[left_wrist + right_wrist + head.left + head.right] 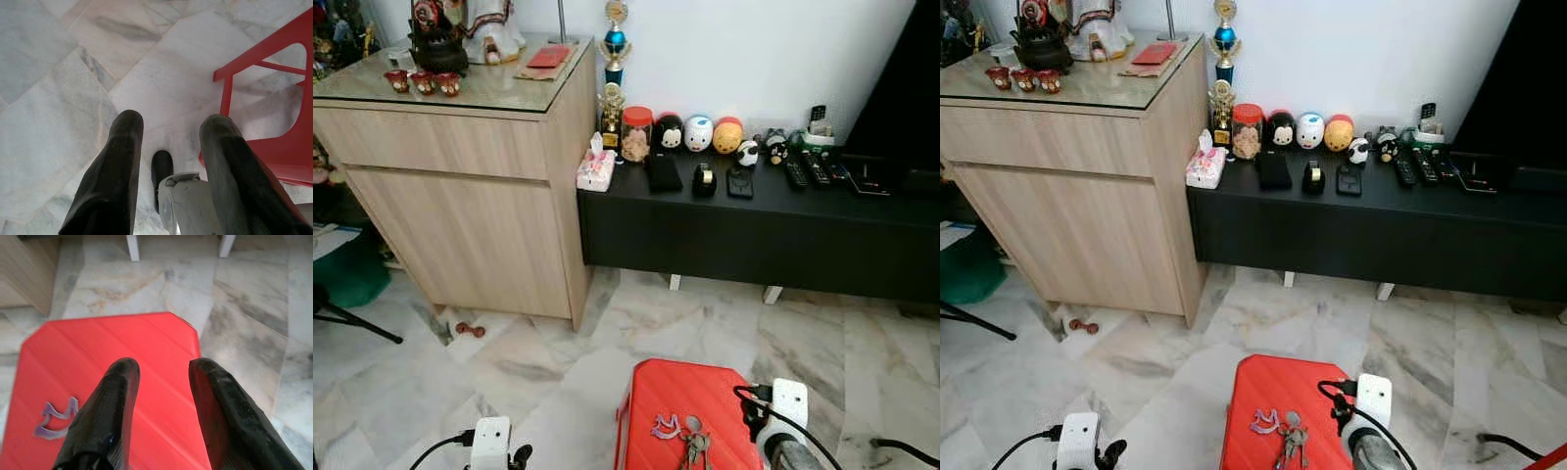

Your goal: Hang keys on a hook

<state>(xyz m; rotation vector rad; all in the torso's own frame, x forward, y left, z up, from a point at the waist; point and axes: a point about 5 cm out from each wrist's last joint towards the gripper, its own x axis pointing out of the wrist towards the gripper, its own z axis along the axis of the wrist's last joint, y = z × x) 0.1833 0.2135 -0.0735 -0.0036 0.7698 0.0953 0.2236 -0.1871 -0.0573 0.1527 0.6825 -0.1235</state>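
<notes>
Keys lie on the seat of a red stool at the bottom of the head views, beside a pale purple crown-shaped tag attached to them. The right gripper hangs over the stool's seat, its 2 black fingers spread apart with nothing between them. Its wrist view shows the crown tag off to one side, while the metal keys themselves stay hidden behind a finger. The left gripper hovers above the marble floor next to the stool, fingers likewise parted and empty; its wrist view catches the stool's legs and underside, which the head views hide. Beyond stand a wooden cabinet and a low black console carrying toys, a jar and remotes.
</notes>
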